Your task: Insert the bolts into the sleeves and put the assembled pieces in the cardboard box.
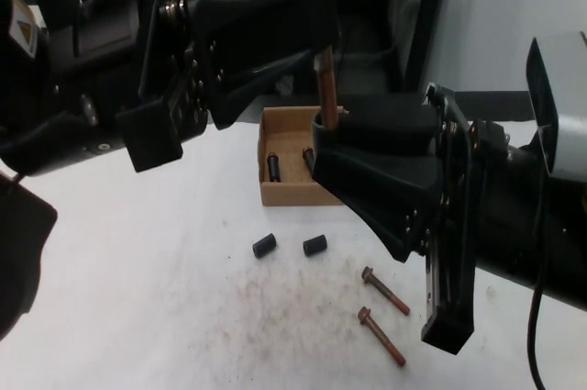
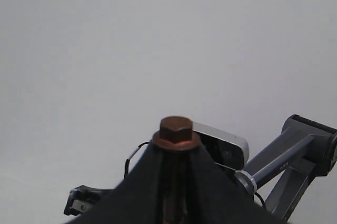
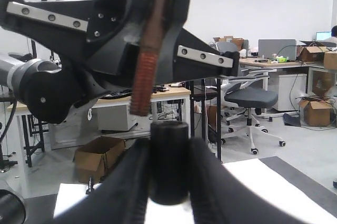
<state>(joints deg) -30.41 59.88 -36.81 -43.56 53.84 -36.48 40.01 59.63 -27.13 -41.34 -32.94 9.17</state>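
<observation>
The left pincer (image 1: 319, 23) hangs above the cardboard box (image 1: 275, 195), clenched on a bolt (image 1: 325, 83) held upright, head up. Just beneath it, the right pincer (image 3: 168, 182) grasps a black sleeve (image 3: 168, 155), with the bolt's threaded tip just above the sleeve's top. Two spare sleeves (image 1: 264, 246) and two spare bolts (image 1: 385, 290) lie on the white bench (image 1: 138, 298).

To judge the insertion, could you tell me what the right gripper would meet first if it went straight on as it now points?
Probably nothing close: the threaded end of the bolt in the left gripper sits above the held sleeve, not ahead of it, though depth is unclear.
</observation>
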